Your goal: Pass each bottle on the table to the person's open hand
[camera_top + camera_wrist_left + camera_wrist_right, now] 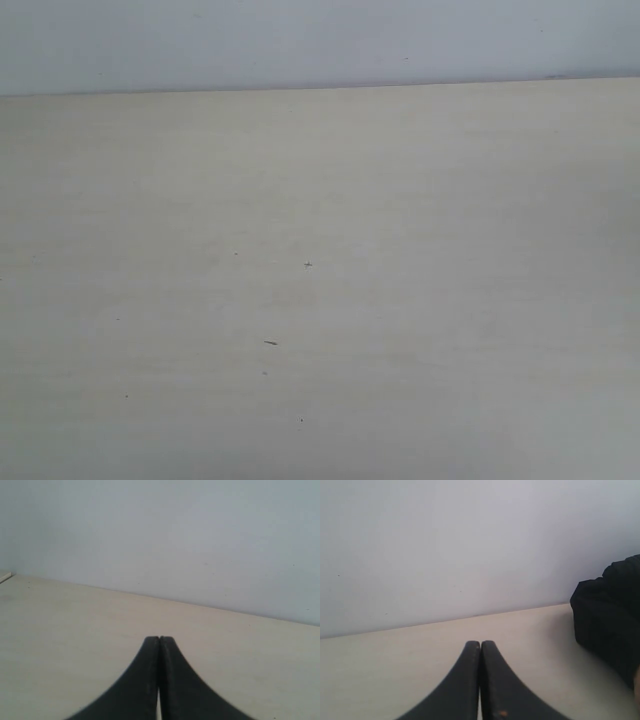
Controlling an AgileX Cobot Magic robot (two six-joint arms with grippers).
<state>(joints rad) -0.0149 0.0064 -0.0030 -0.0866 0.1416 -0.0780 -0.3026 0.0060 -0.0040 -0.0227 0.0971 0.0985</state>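
No bottle shows in any view. The pale beige table [320,300] fills the exterior view, bare but for a few tiny dark specks; neither arm appears there. In the left wrist view my left gripper [159,639] is shut, its black fingers pressed together above the table [60,630] with nothing between them. My right gripper [480,643] is likewise shut and empty over the table [395,660]. No open hand is visible.
A pale wall [320,40] stands behind the table's far edge. In the right wrist view a person's black sleeve [610,615] rests at the table's side, near the far edge.
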